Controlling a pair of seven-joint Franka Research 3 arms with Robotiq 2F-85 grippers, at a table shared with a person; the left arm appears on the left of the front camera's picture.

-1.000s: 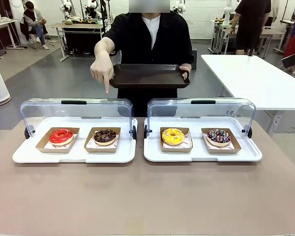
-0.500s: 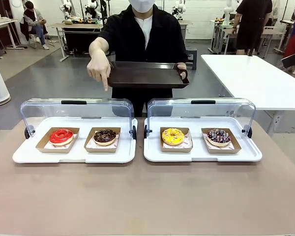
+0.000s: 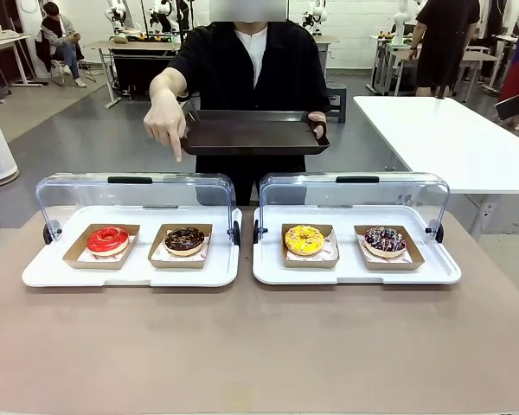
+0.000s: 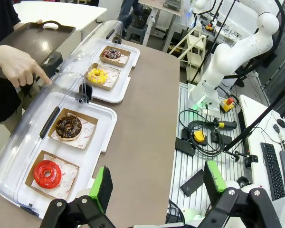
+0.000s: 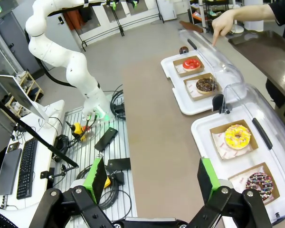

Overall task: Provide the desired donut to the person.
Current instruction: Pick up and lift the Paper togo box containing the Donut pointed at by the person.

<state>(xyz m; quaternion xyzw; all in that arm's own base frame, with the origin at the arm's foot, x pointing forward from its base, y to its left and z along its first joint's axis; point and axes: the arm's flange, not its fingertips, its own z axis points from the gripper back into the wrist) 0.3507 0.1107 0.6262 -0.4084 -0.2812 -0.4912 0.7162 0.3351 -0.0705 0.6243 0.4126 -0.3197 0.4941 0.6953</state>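
Counter point(image 3: 259, 346): two white lidded cases side by side, clear lids tipped back. Landmark is the left case point(image 3: 35, 275).
Person point(image 3: 251, 69): stands behind the gap between the two cases, at the far side of the counter.
Right case point(image 3: 272, 275): just beside the left case.
Brown tray point(image 3: 255, 134): held level above and behind the gap between the two cases, gripped at its end by the other hand point(image 3: 317, 124).
Left tool point(image 4: 159, 183), right tool point(image 5: 151, 178): both spread wide, holding nothing, on the near side of the two cases.
Pointing hand point(image 3: 166, 121): arm stretched forward, index finger straight down over the left case's lid, chocolate-donut side.
Donuts: red donut point(image 3: 108, 239) and chocolate donut point(image 3: 184, 239) inside the left case; yellow donut point(image 3: 304, 239) and sprinkled donut point(image 3: 385, 239) in the right case.
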